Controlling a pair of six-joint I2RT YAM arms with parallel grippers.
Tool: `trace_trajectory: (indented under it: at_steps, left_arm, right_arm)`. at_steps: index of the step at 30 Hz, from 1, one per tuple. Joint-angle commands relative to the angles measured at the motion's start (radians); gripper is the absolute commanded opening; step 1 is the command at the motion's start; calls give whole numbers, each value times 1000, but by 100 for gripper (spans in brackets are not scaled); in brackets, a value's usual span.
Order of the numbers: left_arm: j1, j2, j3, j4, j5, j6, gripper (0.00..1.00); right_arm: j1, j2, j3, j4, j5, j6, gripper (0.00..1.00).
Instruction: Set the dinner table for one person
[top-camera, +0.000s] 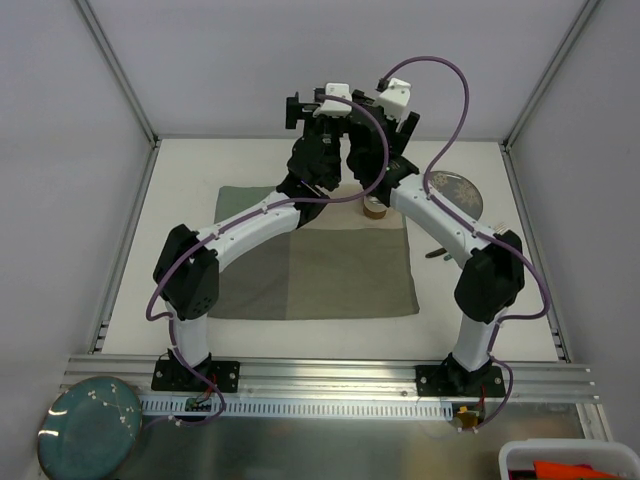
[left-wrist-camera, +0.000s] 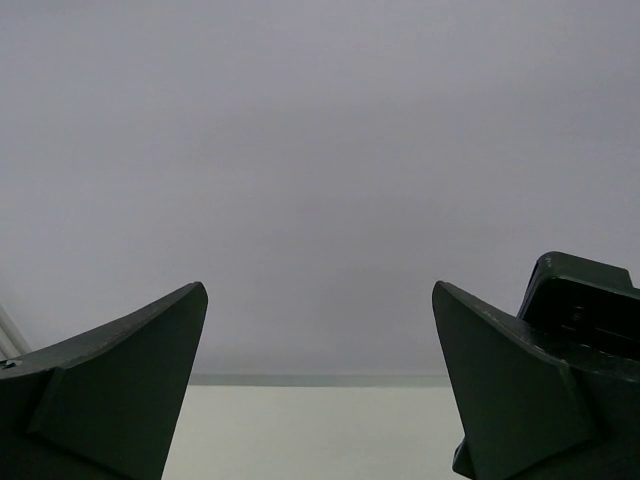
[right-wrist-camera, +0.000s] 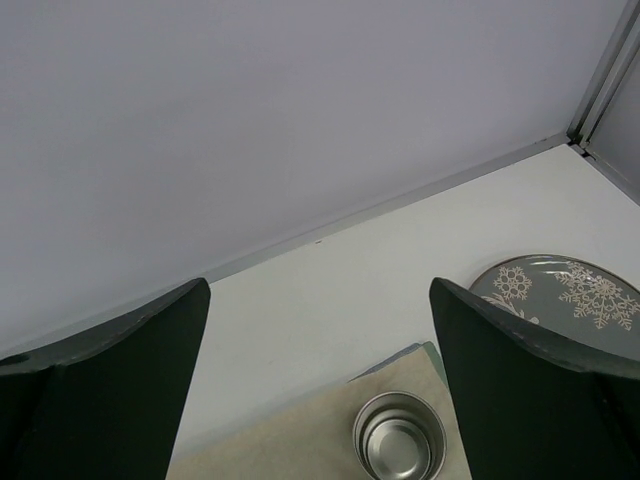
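1. Counter (top-camera: 180, 175): large, flat, matte-white rectangle edged by thin aluminium frame bars. It fills the middle of the overhead view between pale grey walls. A ribbed aluminium rail runs along its near edge.

2. Cloth mat (top-camera: 340, 275): soft woven rectangle in a patchwork of sage-green and beige panels. It lies flat at the centre of the counter, slightly rumpled along the far edge.

3. Left arm (top-camera: 250, 225) and right arm (top-camera: 440, 222): smooth white shells with black joint housings and purple cables looped alongside. Both arch up over the mat, and their wrists meet high near the back wall.

4. Teal plate (top-camera: 88, 425): round and glazed, flecked with pale marks. It rests on brushed sheet metal off the counter, at the near left.

5. Grey plate (right-wrist-camera: 560, 295): round and glossy, printed with white snowflake motifs. It sits on the counter at the far right, near the mat's far right corner.

6. White bin (top-camera: 565, 462): a rigid plastic tub at the near right, off the counter. Something orange lies inside it.

7. Left pincer (left-wrist-camera: 318, 300): two dark, wedge-shaped matte fingers spread wide, with nothing between them, facing the blank wall.

8. Right pincer (right-wrist-camera: 318, 295): same build, spread wide and empty, raised above the mat's far edge.

9. Metal cup (right-wrist-camera: 398, 435): small, round and silvery with a stepped interior. It stands upright on the mat's beige far edge.
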Motion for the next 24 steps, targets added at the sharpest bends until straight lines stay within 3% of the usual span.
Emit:
trace_trajectory:
  at_steps: [1, 8, 10, 13, 14, 17, 24]
  left_arm:
    - [-106, 34, -41, 103, 174, 17, 99]
    - [-115, 57, -28, 195, 141, 79, 99]
    - [-115, 51, -23, 151, 119, 32, 99]
    - [-119, 40, -21, 94, 50, -8, 99]
    - [-119, 33, -29, 109, 37, 4, 99]
    - [-118, 28, -51, 161, 36, 61, 99]
    - [-135, 22, -57, 119, 27, 29, 99]
  right_arm:
    - [101, -48, 4, -67, -70, 57, 97]
    - [101, -32, 40, -69, -98, 51, 97]
    - [105, -16, 87, -246, -45, 118, 97]
    - [105, 112, 381, -612, -21, 247, 97]
    - [107, 143, 483, -644, -37, 252, 97]
    - [107, 160, 486, -636, -74, 273, 97]
    - [105, 96, 373, -627, -74, 307, 97]
